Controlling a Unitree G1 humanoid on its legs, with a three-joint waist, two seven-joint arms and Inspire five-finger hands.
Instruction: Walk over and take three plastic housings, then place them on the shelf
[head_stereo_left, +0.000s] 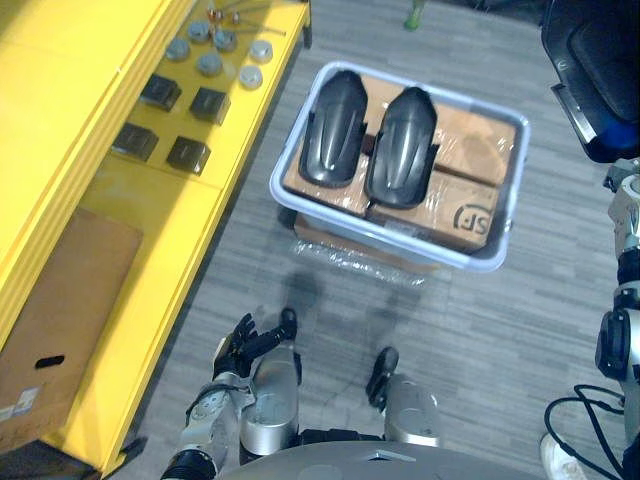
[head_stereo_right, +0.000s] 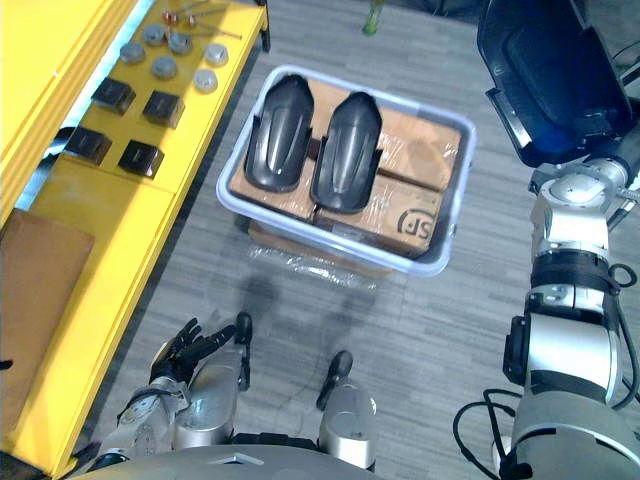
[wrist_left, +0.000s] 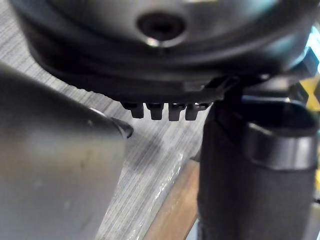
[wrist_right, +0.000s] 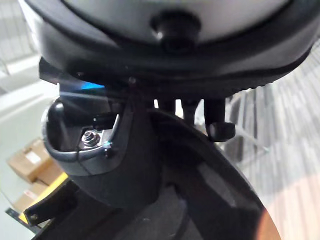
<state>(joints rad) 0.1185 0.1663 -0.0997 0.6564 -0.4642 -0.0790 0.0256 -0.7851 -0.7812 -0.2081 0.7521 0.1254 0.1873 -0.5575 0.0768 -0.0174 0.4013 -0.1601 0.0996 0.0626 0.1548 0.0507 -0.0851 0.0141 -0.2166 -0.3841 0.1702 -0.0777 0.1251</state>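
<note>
Two plastic housings (head_stereo_left: 333, 128) lie side by side in the grey bin (head_stereo_left: 513, 195) at upper centre of the frame, on wrapped cardboard boxes (head_stereo_left: 470, 132); a third housing (head_stereo_right: 545, 70) sits at upper right, and your right hand (wrist_right: 216, 120) looks clenched round it; your left hand (head_stereo_right: 185, 350) hangs released at lower left. Expect them to be light, stiff and glossy, so probably slippery; take each by its long rim or narrow end, not the domed back; the yellow shelf (head_stereo_left: 60, 100) runs along the left.

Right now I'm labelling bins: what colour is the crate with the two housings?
Pale blue-grey crate, best seen in the left eye view.
</note>
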